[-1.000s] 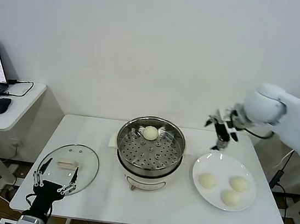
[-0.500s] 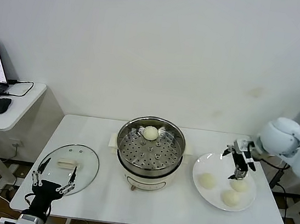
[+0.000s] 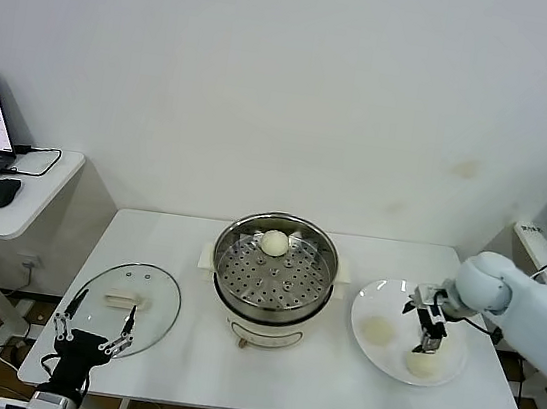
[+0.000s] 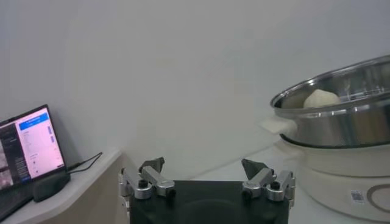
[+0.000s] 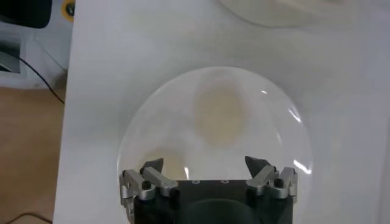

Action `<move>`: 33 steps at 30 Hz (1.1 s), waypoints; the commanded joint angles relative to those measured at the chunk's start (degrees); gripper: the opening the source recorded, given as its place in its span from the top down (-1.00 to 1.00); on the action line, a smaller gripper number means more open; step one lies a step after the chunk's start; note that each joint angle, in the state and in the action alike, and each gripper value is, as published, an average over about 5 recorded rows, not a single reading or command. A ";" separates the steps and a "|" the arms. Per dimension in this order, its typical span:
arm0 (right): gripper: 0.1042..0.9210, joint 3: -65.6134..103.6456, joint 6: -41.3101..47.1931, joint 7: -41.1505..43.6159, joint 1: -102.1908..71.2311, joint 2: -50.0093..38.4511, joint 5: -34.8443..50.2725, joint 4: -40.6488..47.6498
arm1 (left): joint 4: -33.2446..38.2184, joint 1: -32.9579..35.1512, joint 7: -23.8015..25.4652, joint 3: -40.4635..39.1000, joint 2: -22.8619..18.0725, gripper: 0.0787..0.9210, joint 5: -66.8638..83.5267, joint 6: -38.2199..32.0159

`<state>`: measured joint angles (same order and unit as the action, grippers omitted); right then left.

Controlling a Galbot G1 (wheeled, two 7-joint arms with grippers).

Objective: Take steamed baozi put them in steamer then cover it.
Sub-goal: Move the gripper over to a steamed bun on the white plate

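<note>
Gleaming at the head view's centre, the round perforated steel steamer [image 3: 274, 270] holds one smooth domed baozi [image 3: 274, 243] at its back rim. At right, the right gripper [image 3: 430, 329], fingers spread, hangs over the flat white plate [image 3: 378, 299], above its buns [image 3: 378, 329]. At lower left the left gripper [image 3: 92, 338] sits spread by the glass lid [image 3: 158, 295].

Right arm: smooth, rounded white shell ending in a bulbous joint, from which a thin dark cable runs to the black-and-silver right end effector [image 3: 428, 321]. Left end effector [image 3: 92, 329]: black central body carrying slim silver finger links tipped with dark pads, above a pale grey wrist segment. Wrist views show each end effector as a matte black block flanked by bright metal knuckles with round black screw heads and short black angled fingertips [image 4: 152, 164].
</note>
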<state>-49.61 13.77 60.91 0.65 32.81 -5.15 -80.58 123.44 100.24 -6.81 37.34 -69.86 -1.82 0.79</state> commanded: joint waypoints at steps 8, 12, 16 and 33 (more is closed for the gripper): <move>-0.76 4.99 -1.01 -1.37 -6.53 10.52 -4.33 9.60 | -0.49 -0.06 0.11 0.36 -0.07 -0.77 0.03 -0.12; -0.76 5.05 -0.51 -1.33 -6.76 10.64 -4.67 9.97 | -0.96 -0.26 0.11 0.38 -0.17 -0.77 0.05 -0.22; -0.71 5.69 -0.59 -1.64 -7.15 11.17 -5.00 10.76 | -1.20 -0.43 0.09 0.28 -0.25 -0.77 0.04 -0.28; -0.33 5.87 -0.34 -1.59 -4.86 8.65 -4.58 7.88 | -0.61 -0.45 -0.06 -0.17 -0.74 -0.77 -0.17 -0.35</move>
<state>-44.07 13.31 59.29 -4.89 42.33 -9.67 -71.84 122.84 99.77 -6.85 37.19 -70.61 -1.97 0.44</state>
